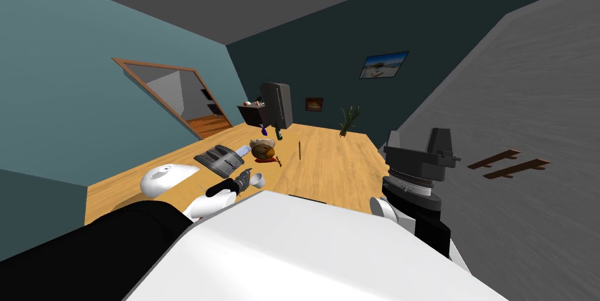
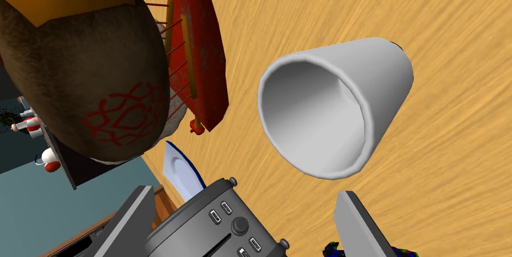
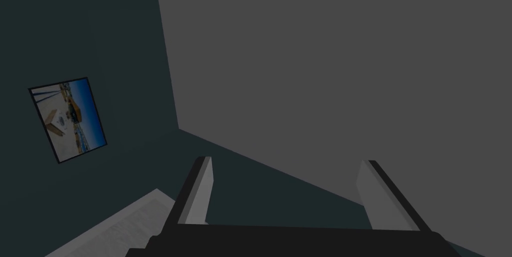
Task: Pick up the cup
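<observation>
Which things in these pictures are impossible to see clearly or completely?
- Cup: left wrist view, base hidden behind its own wall.
- Toaster: left wrist view, cut off by the picture's edge.
- Brown round object: same view, cut off by an edge; kind unclear.
- Small items on the dark shelf: head view, too small.

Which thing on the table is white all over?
The white tapered cup ahead of the left end effector; the boxy toaster is grey and the round lump brown.

**White shells, dark joints**

The left arm [image 1: 167, 177] has a rounded white shell and a black forearm. The right arm [image 1: 432, 232] bears a ribbed grey wrist ring [image 1: 410, 183] (black beneath); the right gripper [image 3: 286, 160] is a dark box with thin grey blade jaws.
</observation>
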Robot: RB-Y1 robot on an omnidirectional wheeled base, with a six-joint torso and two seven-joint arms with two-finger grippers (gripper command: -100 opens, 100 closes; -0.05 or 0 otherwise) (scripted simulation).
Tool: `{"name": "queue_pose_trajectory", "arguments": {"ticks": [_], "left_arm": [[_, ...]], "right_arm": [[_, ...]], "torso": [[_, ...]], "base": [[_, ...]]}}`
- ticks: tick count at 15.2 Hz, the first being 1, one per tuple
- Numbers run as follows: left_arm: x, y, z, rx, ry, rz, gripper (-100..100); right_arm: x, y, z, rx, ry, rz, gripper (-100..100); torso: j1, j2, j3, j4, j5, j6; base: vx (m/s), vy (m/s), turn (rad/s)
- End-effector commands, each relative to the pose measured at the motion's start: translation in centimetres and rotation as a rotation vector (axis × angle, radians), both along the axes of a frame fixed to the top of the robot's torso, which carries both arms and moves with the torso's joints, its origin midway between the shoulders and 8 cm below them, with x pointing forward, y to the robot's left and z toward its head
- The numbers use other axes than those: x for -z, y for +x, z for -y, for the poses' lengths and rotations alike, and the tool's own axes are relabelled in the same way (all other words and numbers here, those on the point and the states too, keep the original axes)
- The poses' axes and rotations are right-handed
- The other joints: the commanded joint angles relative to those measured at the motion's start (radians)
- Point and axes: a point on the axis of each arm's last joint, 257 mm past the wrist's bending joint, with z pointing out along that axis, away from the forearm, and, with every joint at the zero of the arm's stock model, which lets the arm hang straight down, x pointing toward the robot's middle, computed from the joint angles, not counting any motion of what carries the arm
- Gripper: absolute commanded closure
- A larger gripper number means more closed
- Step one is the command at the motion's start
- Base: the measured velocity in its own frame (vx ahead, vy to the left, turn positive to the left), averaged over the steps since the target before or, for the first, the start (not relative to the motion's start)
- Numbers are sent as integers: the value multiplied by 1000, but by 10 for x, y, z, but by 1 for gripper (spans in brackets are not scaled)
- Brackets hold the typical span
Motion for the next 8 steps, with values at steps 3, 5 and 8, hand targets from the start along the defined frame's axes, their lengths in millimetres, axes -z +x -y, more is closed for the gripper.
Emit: {"name": "queue_pose_trajectory", "arguments": {"ticks": [3,5,8], "left_arm": [[15,-22,-3,-32,-30,-77,-100],[26,-40,-5,-57,-54,-133,-100],[35,-58,-5,-82,-79,-187,-100]], "right_arm": [[0,0,0,0,0,0,0],[0,0,0,0,0,0,0],[0,0,0,0,0,0,0]], "torso": [[0,-1,0,0,0,0],[0,-1,0,0,0,0],[0,0,0,0,0,0]], "base": [[62,1,-44],[66,-9,-57],[53,-4,-42]]}}
